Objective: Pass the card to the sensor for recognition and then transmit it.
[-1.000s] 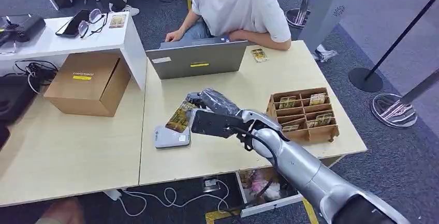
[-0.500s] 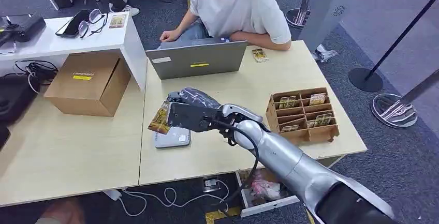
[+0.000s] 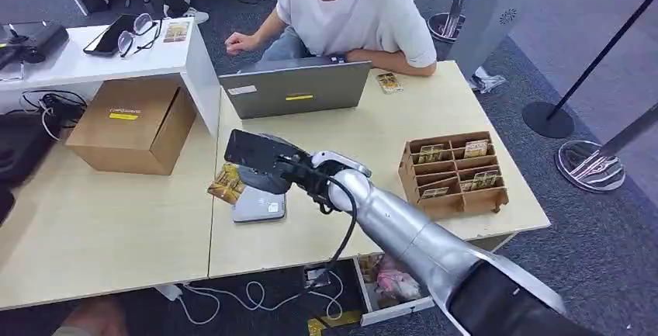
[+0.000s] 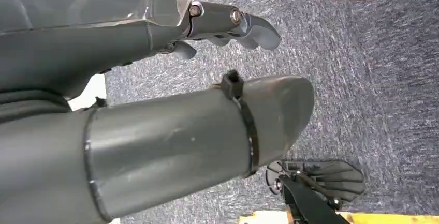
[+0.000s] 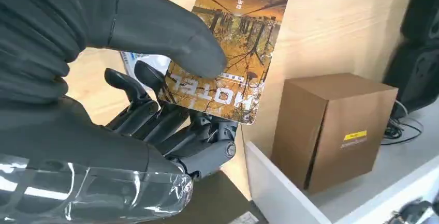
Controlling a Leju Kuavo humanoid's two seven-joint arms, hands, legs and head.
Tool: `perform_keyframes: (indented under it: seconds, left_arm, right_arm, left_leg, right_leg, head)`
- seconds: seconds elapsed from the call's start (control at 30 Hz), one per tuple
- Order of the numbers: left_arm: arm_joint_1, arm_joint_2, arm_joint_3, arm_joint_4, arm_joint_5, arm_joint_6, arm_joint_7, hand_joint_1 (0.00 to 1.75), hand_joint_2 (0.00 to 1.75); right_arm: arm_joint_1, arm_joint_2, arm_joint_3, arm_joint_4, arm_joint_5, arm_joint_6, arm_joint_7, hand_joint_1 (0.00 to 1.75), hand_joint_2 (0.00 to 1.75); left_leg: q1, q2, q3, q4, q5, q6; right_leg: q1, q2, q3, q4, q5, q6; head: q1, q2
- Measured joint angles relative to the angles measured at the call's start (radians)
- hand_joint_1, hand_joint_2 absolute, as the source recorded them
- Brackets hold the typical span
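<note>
A yellow-brown hotel card (image 3: pixel 226 184) (image 5: pixel 231 53) is pinched between the thumb and fingers of my right hand (image 3: pixel 260 164) (image 5: pixel 129 79). It hangs over the table just left of the grey card sensor (image 3: pixel 258 206), one corner over the seam between the two tabletops. My left hand (image 4: pixel 155 94) hangs over grey carpet, its fingers open with nothing in them.
A person in a white shirt sits behind a grey laptop (image 3: pixel 295 88) at the far side. A cardboard box (image 3: pixel 133 122) stands to the left beside a white shelf (image 3: pixel 116 53). A wooden card organizer (image 3: pixel 454 171) sits at the right. One loose card (image 3: pixel 389 82) lies near the laptop.
My right hand has swung leftward with the card, from above the sensor to past its left edge. The person's hand has lifted from behind the laptop.
</note>
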Motion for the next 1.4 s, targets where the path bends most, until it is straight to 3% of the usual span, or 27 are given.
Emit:
perform_keyframes:
  seconds: [0.47,0.93,1.27,1.4]
  left_arm:
    - [0.000,0.002,0.006,0.000,-0.034,-0.021,-0.030,0.00,0.00]
    - [-0.004,-0.013,0.006,0.000,-0.052,0.018,-0.066,0.00,0.00]
    - [-0.021,-0.018,0.006,0.000,-0.055,0.034,-0.085,0.00,0.00]
    - [-0.023,-0.012,0.006,0.000,-0.068,-0.002,-0.075,0.00,0.00]
  right_arm:
    - [-0.022,0.006,-0.011,0.100,-0.050,-0.055,0.038,1.75,1.75]
    - [-0.001,-0.032,-0.037,0.183,-0.046,-0.120,0.043,1.75,1.75]
    - [-0.042,-0.047,-0.063,0.247,-0.029,-0.138,0.055,1.75,1.75]
    - [-0.055,-0.041,-0.063,0.267,-0.017,-0.144,0.074,1.75,1.75]
  left_leg:
    - [0.000,0.000,0.000,0.000,0.000,0.000]
    - [0.000,0.000,0.000,0.000,0.000,0.000]
    - [0.000,0.000,0.000,0.000,0.000,0.000]
    - [0.000,0.000,0.000,0.000,0.000,0.000]
  right_leg:
    - [0.000,0.000,0.000,0.000,0.000,0.000]
    - [0.000,0.000,0.000,0.000,0.000,0.000]
    - [0.000,0.000,0.000,0.000,0.001,-0.001]
    - [0.000,0.000,0.000,0.000,0.001,-0.001]
  head:
    - [0.000,0.000]
    - [0.000,0.000]
    - [0.000,0.000]
    - [0.000,0.000]
